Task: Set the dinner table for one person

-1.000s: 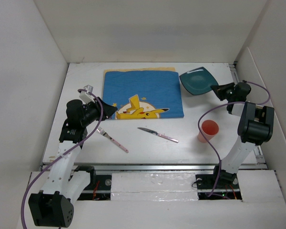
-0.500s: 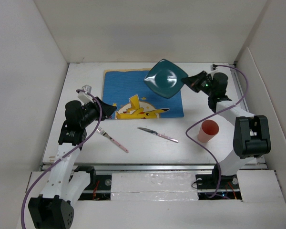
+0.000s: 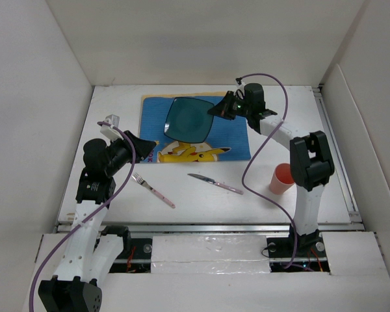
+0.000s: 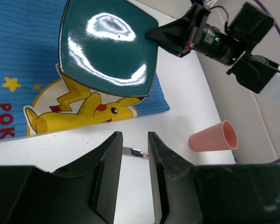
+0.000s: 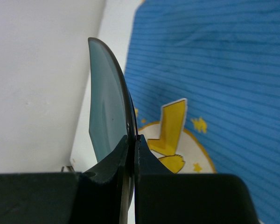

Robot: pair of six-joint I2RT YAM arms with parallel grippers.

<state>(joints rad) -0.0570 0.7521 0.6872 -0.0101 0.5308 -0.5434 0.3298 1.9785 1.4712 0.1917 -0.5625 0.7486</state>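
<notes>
Over matte dinner table (image 3: 201,201) hangs glossy squarish plate (image 3: 188,119).

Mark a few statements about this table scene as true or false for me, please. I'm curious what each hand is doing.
1. The right hand pinches the teal plate by its rim. True.
2. The teal plate lies flat on the bare white table. False: it is held over the blue placemat.
3. The left hand grips the fork. False: its fingers are apart with nothing between them, and the fork lies on the table.
4. The knife lies on the table, off the blue placemat. True.
5. The pink cup sits on the blue placemat. False: it is on the table, beside the right arm.
</notes>
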